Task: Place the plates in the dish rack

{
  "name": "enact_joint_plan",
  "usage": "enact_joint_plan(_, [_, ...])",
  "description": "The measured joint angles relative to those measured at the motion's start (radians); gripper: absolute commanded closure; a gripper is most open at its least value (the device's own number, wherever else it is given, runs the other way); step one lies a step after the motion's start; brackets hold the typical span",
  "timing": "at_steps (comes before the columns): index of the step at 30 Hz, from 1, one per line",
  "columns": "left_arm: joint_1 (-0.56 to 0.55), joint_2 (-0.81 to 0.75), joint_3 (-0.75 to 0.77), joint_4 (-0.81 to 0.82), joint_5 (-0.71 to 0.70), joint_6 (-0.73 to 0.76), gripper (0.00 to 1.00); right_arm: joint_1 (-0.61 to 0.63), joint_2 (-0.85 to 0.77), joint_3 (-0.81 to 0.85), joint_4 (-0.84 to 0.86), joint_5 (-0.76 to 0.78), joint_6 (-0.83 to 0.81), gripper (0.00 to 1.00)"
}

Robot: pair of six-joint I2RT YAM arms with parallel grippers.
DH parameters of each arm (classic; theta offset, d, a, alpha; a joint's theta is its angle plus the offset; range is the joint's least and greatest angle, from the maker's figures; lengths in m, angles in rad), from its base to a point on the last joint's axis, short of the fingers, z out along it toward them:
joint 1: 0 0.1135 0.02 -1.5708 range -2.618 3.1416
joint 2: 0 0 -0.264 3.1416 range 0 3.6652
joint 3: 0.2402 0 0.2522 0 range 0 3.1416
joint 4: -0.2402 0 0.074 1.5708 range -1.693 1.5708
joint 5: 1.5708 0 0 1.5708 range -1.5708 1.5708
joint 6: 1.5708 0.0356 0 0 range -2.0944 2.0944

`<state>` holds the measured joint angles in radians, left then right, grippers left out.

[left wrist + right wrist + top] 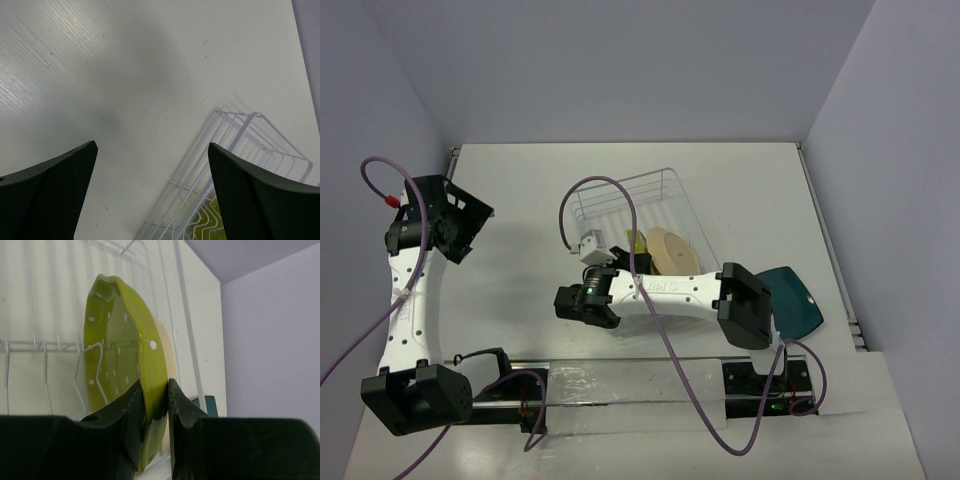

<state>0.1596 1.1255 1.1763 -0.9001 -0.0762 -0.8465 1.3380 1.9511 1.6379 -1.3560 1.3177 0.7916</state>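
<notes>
Pinches the yellow-green plate [120, 365] by its rim between the fingers [131, 410] of the right gripper [155, 390], closed tight on it; holds it upright on edge among the wires of the dish rack [30, 345], one wire crossing its dotted face; sets it just left of the beige plate [166, 342], seen edge-on.

From above, gives only a scrap of yellow-green beside the beige disc at the rack's near end; shows instead the teal plate [794, 300] lying on the table [520, 180] right of the rack, partly behind the right arm.

Hangs the left gripper [455, 222] well left of the rack, jaws spread wide around nothing; catches a rack corner in the left wrist view.
</notes>
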Motion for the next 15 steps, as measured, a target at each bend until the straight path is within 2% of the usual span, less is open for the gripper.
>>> enact_joint_plan(3, [0.000,0.000,0.000,0.000,-0.002,0.003,0.01,0.003,0.029,-0.015,-0.007,0.003,0.031,0.79])
enact_joint_plan(5, [0.000,0.000,0.000,0.000,-0.006,0.004,0.01,0.011,0.034,-0.016,-0.015,0.012,0.045,0.56])
enact_joint_plan(9, [0.000,0.000,0.000,-0.001,-0.007,0.006,0.01,0.018,0.035,-0.016,-0.011,-0.009,0.087,0.23])
enact_joint_plan(13, [0.000,0.000,0.000,0.000,-0.007,0.006,0.01,0.028,0.035,0.004,-0.008,-0.035,0.105,0.12])
enact_joint_plan(15, [0.000,0.000,0.000,0.000,-0.006,0.006,0.01,0.037,0.035,0.041,-0.010,-0.048,0.099,0.11])
